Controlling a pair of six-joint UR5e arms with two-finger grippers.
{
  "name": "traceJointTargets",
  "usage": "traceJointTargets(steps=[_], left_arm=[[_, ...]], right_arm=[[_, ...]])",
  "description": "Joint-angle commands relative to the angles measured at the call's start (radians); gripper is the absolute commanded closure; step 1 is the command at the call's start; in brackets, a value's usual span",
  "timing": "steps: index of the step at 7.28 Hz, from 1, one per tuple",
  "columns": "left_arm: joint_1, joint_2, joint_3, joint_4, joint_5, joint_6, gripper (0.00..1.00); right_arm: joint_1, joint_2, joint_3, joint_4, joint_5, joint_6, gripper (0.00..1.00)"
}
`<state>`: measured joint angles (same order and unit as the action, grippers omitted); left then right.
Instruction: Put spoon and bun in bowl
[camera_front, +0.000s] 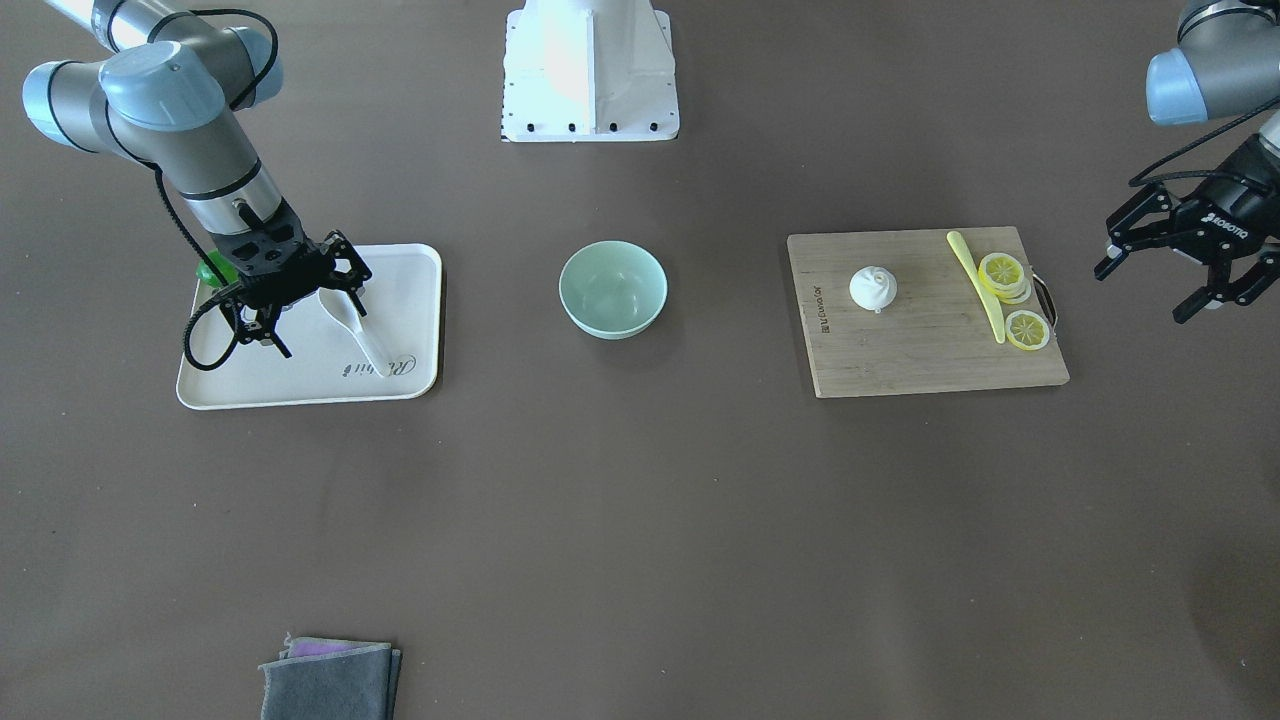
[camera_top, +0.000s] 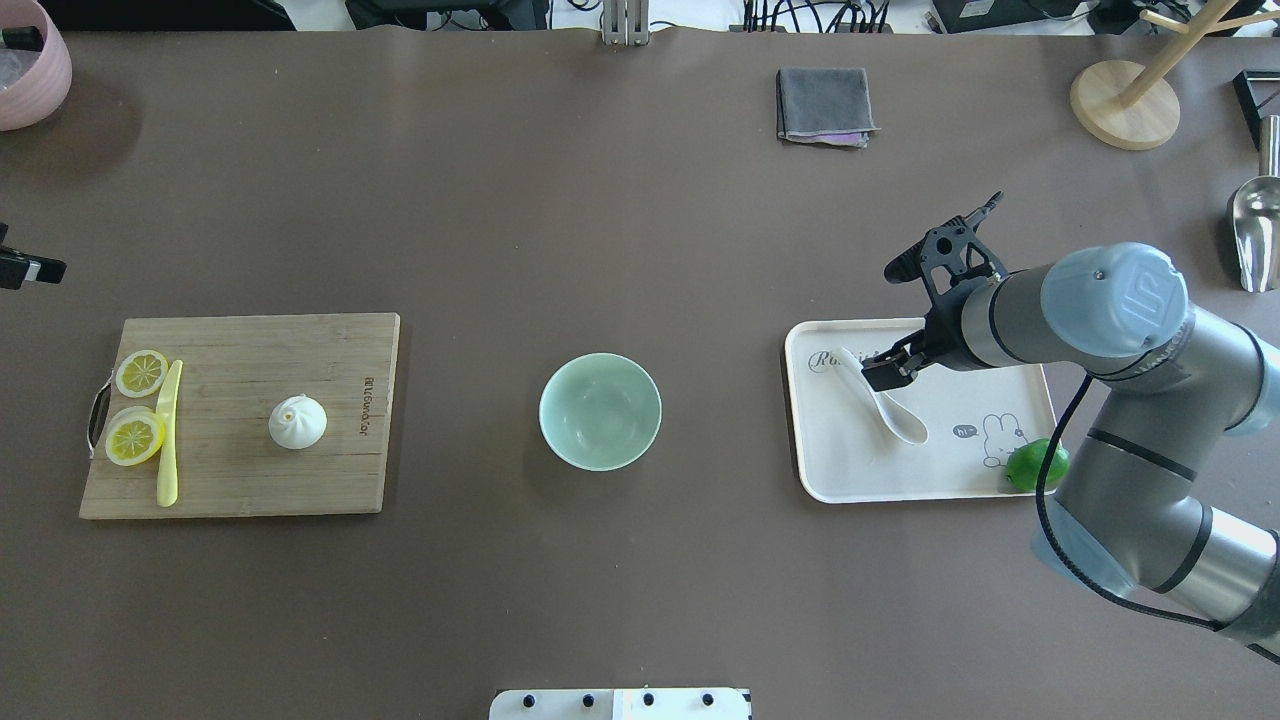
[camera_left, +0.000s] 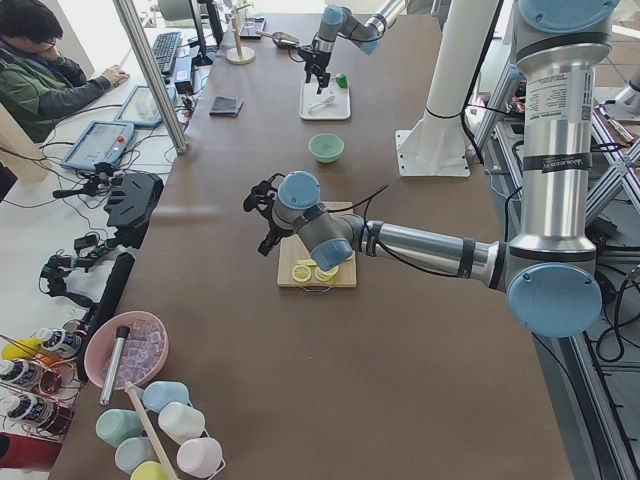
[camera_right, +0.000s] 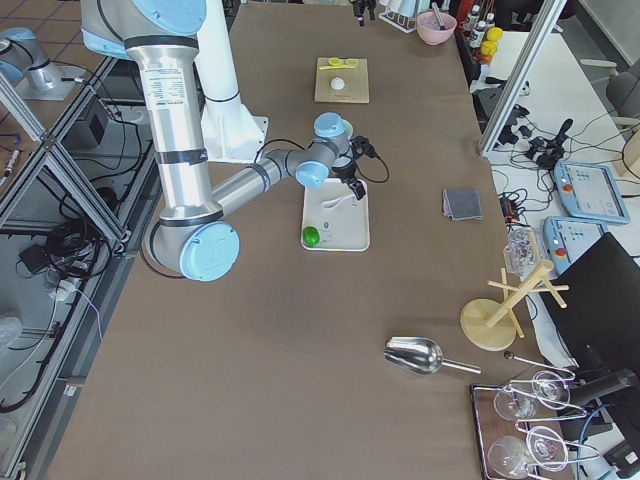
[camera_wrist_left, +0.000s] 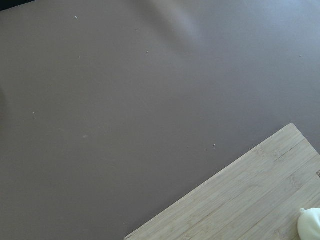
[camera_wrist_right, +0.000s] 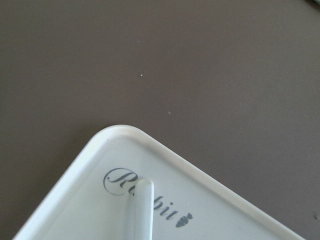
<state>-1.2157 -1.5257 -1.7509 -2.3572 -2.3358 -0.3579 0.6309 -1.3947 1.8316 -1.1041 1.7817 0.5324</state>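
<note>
The white spoon (camera_front: 367, 343) lies on a cream tray (camera_front: 405, 275); its handle shows in the right wrist view (camera_wrist_right: 137, 210). My right gripper (camera_front: 315, 327) is open, low over the tray, with its jaws near the spoon's handle. The mint-green bowl (camera_front: 612, 288) stands at the table's middle and holds nothing. The white bun (camera_front: 873, 287) sits on a wooden cutting board (camera_front: 920, 350). My left gripper (camera_front: 1143, 293) is open and holds nothing, off the board's outer end and apart from the bun (camera_top: 297, 421).
A yellow-green knife (camera_front: 975, 280) and lemon slices (camera_front: 1003, 272) lie on the board. A green lime (camera_top: 1035, 465) sits at the tray's corner. A folded grey cloth (camera_top: 823, 105), a pink bowl (camera_top: 30, 60), a wooden stand (camera_top: 1125, 105) and a metal scoop (camera_top: 1255, 225) lie at the table's far side.
</note>
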Motion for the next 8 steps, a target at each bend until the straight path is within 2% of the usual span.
traceJointTargets(steps=[1, 3, 4, 5, 7, 8], left_arm=[[0.002, -0.014, 0.007, -0.001, 0.000, -0.003, 0.01], [0.008, -0.018, 0.011, 0.001, 0.001, -0.001, 0.01], [0.009, -0.024, 0.017, -0.001, 0.001, 0.001, 0.01], [0.009, -0.024, 0.019, -0.001, 0.000, -0.001, 0.01], [0.009, -0.025, 0.019, -0.001, 0.000, -0.001, 0.01], [0.009, -0.024, 0.021, -0.001, 0.001, 0.001, 0.01]], right_arm=[[-0.062, 0.008, -0.043, -0.003, -0.080, 0.001, 0.07], [-0.068, 0.009, -0.072, -0.011, -0.079, 0.000, 0.17], [-0.068, 0.013, -0.071, -0.013, -0.073, 0.001, 0.27], [-0.068, 0.029, -0.071, -0.032, -0.071, 0.003, 0.43], [-0.069, 0.071, -0.069, -0.092, -0.071, 0.006, 0.90], [-0.071, 0.071, -0.069, -0.094, -0.071, 0.006, 1.00]])
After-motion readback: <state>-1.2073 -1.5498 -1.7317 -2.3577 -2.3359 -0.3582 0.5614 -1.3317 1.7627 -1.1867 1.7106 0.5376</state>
